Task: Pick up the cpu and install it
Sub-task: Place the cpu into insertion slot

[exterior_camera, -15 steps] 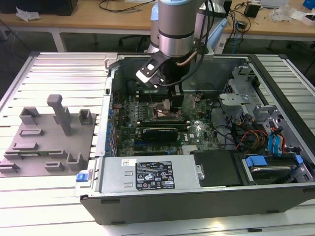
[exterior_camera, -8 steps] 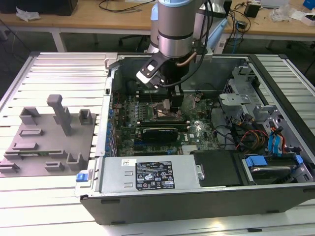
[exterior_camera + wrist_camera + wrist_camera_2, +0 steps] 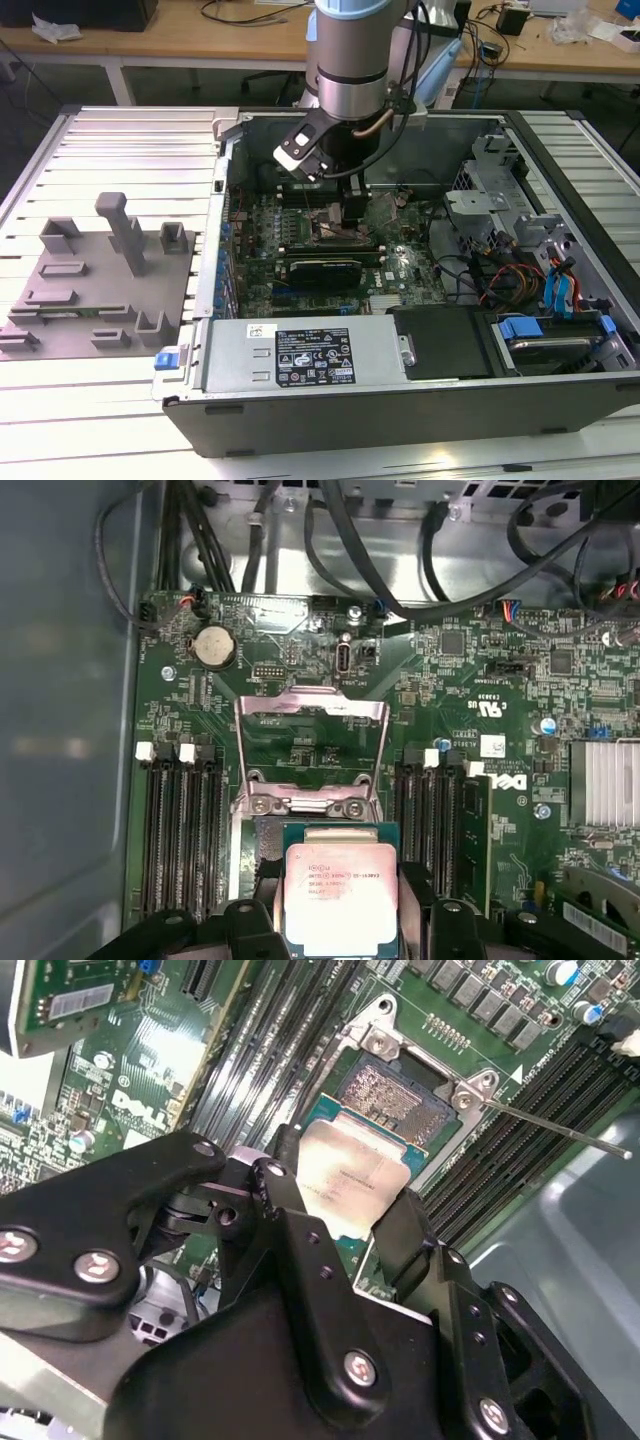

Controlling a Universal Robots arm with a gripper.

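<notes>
My gripper (image 3: 345, 208) reaches down into the open computer case (image 3: 400, 420), over the green motherboard (image 3: 400, 270). In both wrist views it is shut on the cpu (image 3: 345, 1175) (image 3: 340, 895), a flat square chip with a pale silver top and a green edge. One black finger (image 3: 285, 1200) presses one side and the other finger (image 3: 405, 1230) the opposite side. The cpu hangs level over the near part of the socket (image 3: 395, 1095), whose contact field still shows beyond it. I cannot tell whether the chip touches the socket. The socket's metal frame (image 3: 310, 708) stands swung open.
Memory slots (image 3: 185, 820) flank the socket on both sides, and a thin lever rod (image 3: 560, 1130) sticks out beside it. Black cables (image 3: 420, 570) run along the case wall. A grey tray (image 3: 75, 325) of blocks and posts lies at the exterior view's left. A power supply (image 3: 310, 355) fills the case front.
</notes>
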